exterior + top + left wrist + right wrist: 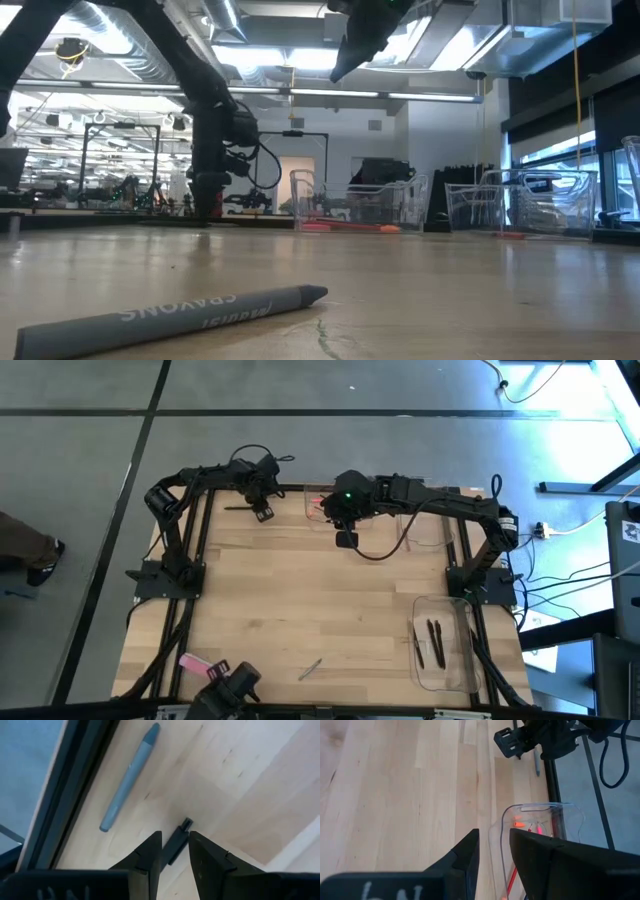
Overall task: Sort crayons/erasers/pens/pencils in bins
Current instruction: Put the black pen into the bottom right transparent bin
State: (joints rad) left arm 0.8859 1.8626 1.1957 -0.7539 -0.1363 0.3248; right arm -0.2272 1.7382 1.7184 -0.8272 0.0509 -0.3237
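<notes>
My left gripper (262, 512) is low over the table's far edge, fingers a little apart, with a short black stick (178, 843) lying on the wood between the tips (175, 851). A blue-grey pen (129, 779) lies beside it by the frame bar. My right gripper (346, 539) is open and empty, raised above the near rim of a clear bin (540, 827) that holds red sticks (514, 872). A pink eraser (191, 662) and a grey crayon (175, 315) lie near the table's near edge.
A second clear bin (445, 643) at the right near side holds dark pens. Another clear bin (520, 205) stands at the far right. Black frame bars (185, 560) run along both table sides. The middle of the wooden table (320, 600) is bare.
</notes>
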